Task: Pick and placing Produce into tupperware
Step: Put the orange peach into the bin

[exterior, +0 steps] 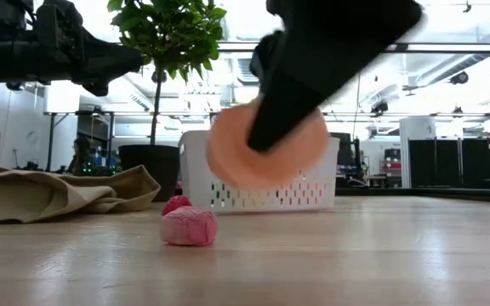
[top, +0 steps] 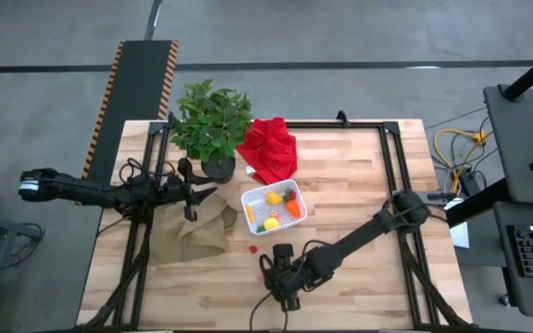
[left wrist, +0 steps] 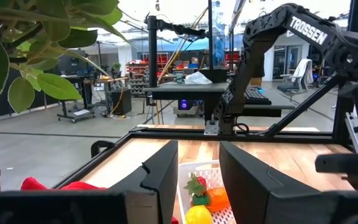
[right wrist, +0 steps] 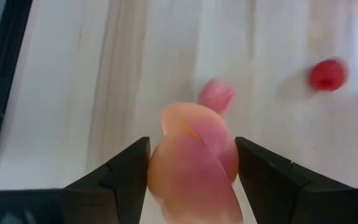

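Note:
The white tupperware [top: 271, 208] stands mid-table and holds a yellow lemon [top: 274, 197], an orange carrot [top: 293, 209] and other toy produce; it also shows in the low view [exterior: 262, 183]. My right gripper [top: 280, 282] is near the table's front edge, shut on a peach [right wrist: 194, 165]. A pink berry [exterior: 189, 226] and a red berry [exterior: 175, 204] lie on the table below and beyond it. My left gripper [left wrist: 199, 174] is open and empty above the brown paper bag [top: 197, 231], left of the tupperware. My right gripper pinches the peach by its two opposite sides [right wrist: 160, 168] between its two fingers. The fingers come from above, pointing down at a slant. The peach [exterior: 266, 144] hangs clear of the table.
A potted green plant [top: 211, 125] and a red cloth [top: 269, 148] stand at the back of the table, behind the tupperware. A black frame runs along the table's edges [top: 391, 176]. Bare wood shows at the front left and right.

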Robot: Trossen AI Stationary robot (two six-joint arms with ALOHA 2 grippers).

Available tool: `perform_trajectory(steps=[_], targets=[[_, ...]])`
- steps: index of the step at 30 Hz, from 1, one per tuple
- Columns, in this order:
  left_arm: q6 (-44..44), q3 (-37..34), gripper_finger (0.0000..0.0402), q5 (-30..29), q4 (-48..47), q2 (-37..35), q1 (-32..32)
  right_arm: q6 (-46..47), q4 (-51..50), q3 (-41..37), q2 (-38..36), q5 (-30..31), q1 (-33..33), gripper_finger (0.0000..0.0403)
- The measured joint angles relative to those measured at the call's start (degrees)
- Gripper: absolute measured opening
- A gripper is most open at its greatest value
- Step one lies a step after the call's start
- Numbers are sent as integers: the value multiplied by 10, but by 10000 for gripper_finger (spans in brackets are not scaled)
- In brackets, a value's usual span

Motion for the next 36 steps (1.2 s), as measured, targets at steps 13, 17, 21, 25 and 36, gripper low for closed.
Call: perform_trajectory(steps=[13,17,21,25,36], targets=[[0,-1,105,0,0,1,0,-85,-46,0,-100,30,-64,217],[0,-1,105,0,0,1,0,-113,-71,0,-132,35,-102,217],[0,-1,105,0,0,1,0,-142,-95,0,-149,35,-147,217],[0,-1,105,0,0,1,0,-162,-126,0,-151,22,-194,217],[5,-1,105,0,0,0,0,-168,-182,-29,-150,-36,-269,217]])
